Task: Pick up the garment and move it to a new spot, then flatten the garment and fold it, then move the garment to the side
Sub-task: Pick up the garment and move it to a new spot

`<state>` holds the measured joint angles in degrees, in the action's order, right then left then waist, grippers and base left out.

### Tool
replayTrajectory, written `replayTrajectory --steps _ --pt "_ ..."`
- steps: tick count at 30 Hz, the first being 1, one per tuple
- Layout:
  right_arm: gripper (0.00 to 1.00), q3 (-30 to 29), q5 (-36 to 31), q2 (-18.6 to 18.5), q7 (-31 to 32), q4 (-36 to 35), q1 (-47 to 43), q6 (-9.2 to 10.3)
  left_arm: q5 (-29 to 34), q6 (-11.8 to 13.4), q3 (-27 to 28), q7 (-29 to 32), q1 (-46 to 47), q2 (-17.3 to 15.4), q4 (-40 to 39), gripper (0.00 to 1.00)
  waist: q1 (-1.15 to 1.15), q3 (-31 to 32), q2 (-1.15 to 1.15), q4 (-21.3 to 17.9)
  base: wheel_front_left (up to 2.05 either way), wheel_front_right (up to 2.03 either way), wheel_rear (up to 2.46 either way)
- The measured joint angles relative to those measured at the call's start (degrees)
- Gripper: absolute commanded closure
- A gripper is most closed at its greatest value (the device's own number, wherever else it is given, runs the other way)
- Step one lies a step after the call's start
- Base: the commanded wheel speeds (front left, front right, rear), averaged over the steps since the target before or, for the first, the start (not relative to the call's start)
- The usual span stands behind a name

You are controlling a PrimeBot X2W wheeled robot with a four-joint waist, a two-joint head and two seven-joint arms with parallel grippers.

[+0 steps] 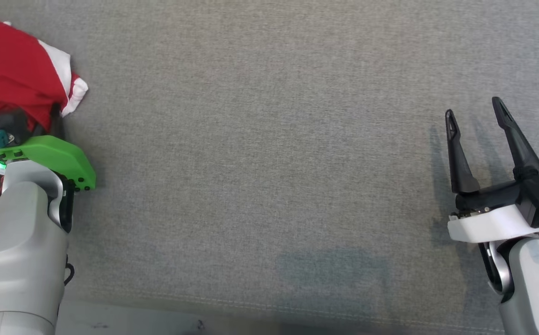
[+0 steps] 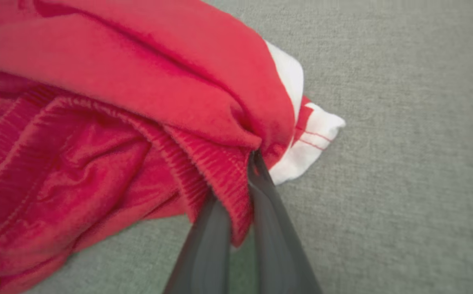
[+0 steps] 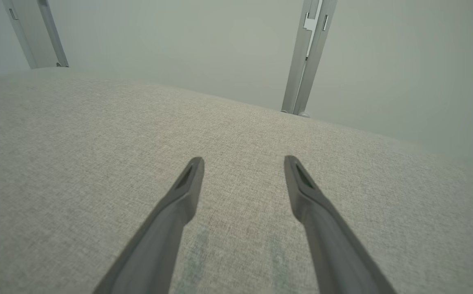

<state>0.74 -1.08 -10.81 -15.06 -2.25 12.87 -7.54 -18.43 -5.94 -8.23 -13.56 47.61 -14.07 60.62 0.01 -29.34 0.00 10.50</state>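
A crumpled red garment (image 1: 9, 70) with white trim (image 1: 75, 93) lies bunched at the far left of the grey fabric surface (image 1: 269, 163). My left gripper (image 1: 53, 116) is buried in its near edge. In the left wrist view the two dark fingers (image 2: 269, 212) are closed on a ribbed red hem of the garment (image 2: 97, 134), with a white cuff (image 2: 309, 143) just beyond the tips. My right gripper (image 1: 476, 111) hangs over bare fabric at the right, open with nothing between its fingers (image 3: 187, 188), far from the garment.
The grey surface's front seam and edge (image 1: 250, 304) run along the bottom of the head view. Beyond the far edge, the right wrist view shows a pale wall with metal uprights (image 3: 307, 57). A wide stretch of bare fabric lies between the two arms.
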Motion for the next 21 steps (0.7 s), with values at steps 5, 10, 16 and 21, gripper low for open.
replayTrajectory --steps 5,10,16,21 --pt "0.0 -0.8 0.4 2.3 0.0 0.8 -1.6 0.0 -0.6 -1.0 -1.5 -1.2 0.0 3.4 -6.7 1.0 0.0 2.3 0.0 -1.5 0.0 0.0 0.0" --pt "0.0 -0.7 0.8 4.7 0.0 2.1 -3.8 0.0 -5.6 -1.4 -8.9 1.5 -2.0 6.5 -21.3 1.0 0.0 6.2 0.0 -2.2 0.0 0.0 0.0" --pt "0.0 -0.8 1.3 6.5 0.0 2.9 -5.3 0.01 -13.4 -1.5 -15.8 12.6 -7.0 5.8 -50.3 1.0 -0.01 11.1 0.0 -3.8 0.0 0.0 0.0" --pt "0.0 -1.2 2.0 7.4 0.0 3.3 -5.5 0.0 -18.5 1.0 -18.3 22.3 -11.4 7.0 -71.5 1.0 -0.01 13.3 0.0 -6.9 0.0 0.0 0.0"
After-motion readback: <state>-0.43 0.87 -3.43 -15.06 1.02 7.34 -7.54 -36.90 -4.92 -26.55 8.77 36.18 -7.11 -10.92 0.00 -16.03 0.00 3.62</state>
